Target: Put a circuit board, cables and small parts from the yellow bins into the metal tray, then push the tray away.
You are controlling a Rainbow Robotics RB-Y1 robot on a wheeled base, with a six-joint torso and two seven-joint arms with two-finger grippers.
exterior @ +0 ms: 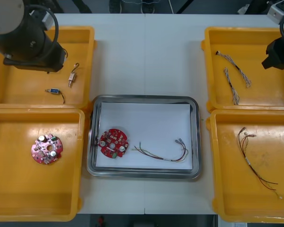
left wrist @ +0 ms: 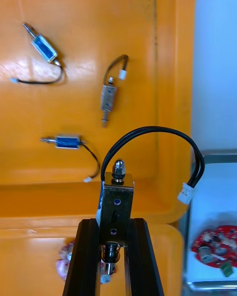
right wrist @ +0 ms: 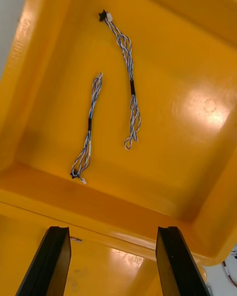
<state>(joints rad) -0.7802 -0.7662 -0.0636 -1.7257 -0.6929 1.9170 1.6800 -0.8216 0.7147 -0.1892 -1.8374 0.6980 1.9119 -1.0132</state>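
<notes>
Notably, left gripper [left wrist: 112, 227] clamped a small metal part [left wrist: 117, 202] far-left of the metal tray [exterior: 144, 98]; right gripper [right wrist: 112, 232], spread wide, hung far-right of it.

Bright, even overhead light casts only faint shadows, lays pale glare patches on the floor of the far right yellow bin [right wrist: 197, 103], and glints off the rim of the metal tray [exterior: 144, 98] and the small metal part [left wrist: 117, 202] held in the left gripper [left wrist: 113, 223].
</notes>
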